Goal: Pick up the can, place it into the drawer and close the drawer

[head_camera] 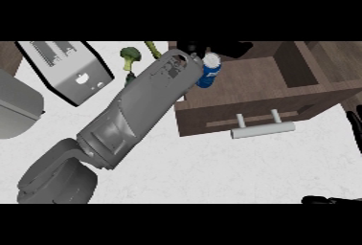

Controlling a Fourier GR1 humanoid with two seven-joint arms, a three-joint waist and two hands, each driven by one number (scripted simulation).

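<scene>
The blue can [209, 75] with a white top hangs at the tip of my left hand [192, 50], just over the back left corner of the open wooden drawer [244, 95]. My left forearm runs up from the lower left, and the black hand curls round the can's top, hiding part of it. The drawer's inside shows bare wood, and its pale bar handle [263, 129] faces me. My right hand [353, 128] shows only as dark straight fingers at the right edge, apart from the drawer.
A silver toaster [65, 68] stands at the back left. A broccoli [130, 54] and a thin green vegetable [151, 47] lie behind my forearm. A grey rounded object [17, 109] sits at the left edge. White counter [233, 167] spreads in front of the drawer.
</scene>
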